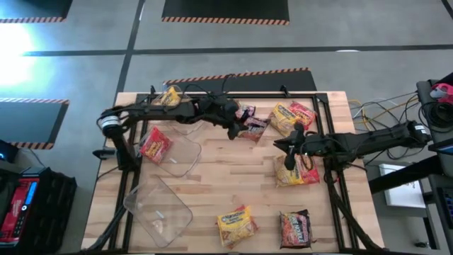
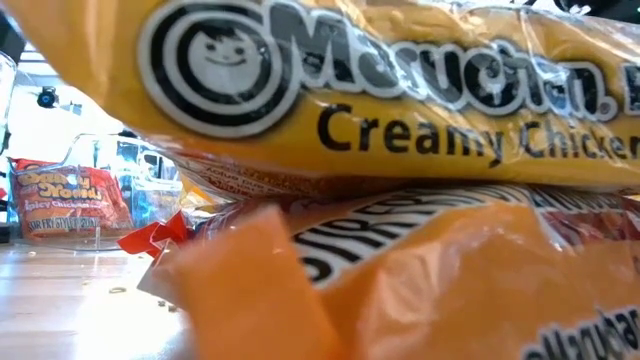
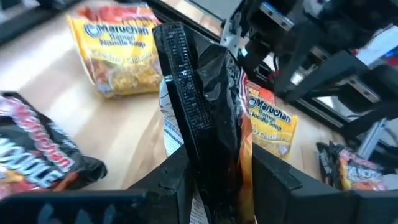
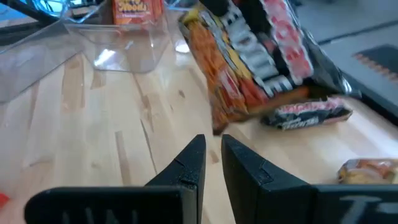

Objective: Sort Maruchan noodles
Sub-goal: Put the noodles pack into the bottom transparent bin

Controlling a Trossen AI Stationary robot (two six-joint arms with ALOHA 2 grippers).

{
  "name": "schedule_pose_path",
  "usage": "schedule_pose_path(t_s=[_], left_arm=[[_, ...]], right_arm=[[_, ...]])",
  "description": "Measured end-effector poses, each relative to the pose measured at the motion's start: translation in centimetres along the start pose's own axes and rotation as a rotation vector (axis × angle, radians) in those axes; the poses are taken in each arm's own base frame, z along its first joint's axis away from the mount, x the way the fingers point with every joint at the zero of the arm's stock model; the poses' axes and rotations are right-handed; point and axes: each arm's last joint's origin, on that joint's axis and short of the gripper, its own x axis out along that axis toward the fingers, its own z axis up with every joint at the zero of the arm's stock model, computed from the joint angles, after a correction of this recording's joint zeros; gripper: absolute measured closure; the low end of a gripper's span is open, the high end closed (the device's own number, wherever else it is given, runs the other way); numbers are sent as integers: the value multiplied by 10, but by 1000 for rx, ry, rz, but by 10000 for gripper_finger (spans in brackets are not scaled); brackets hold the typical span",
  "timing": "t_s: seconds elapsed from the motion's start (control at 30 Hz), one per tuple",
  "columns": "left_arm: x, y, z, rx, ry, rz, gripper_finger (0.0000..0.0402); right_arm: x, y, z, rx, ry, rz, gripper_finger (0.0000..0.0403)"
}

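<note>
Three clear plastic bins [image 1: 159, 205] [image 1: 180, 152] on wooden table [image 1: 212, 191]; grey floor [image 1: 212, 39] around.

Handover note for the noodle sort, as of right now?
Left gripper: shut on a dark packet, held at the table's far middle.
Right gripper: shut, empty, above the table beside a yellow packet.
Done: one red packet lies in the middle clear bin.
Left: the lower clear bin holds no packet. Loose packets remain: yellow and red at the far right, yellow and dark at the near edge, one at the far middle.
</note>
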Motion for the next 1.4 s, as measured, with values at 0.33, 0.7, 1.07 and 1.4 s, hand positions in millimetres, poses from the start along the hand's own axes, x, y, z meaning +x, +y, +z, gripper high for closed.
schedule_pose_path(t_s=[0.33,0.7,1.07,1.4], left_arm=[[-57,-78,-25,129,-101,211,300],[-120,-129,-97,39,-219,305,300],[-175,-171,-158,27,-220,101,300],[-226,-199,-221,-39,-201,74,299]], right_arm=[[-4,-2,0,-9,-17,5,360],[-3,-1,-1,-8,-11,4,360],[-1,-1,-2,-13,-1,2,360],[-1,-1,-2,-13,1,1,360]])
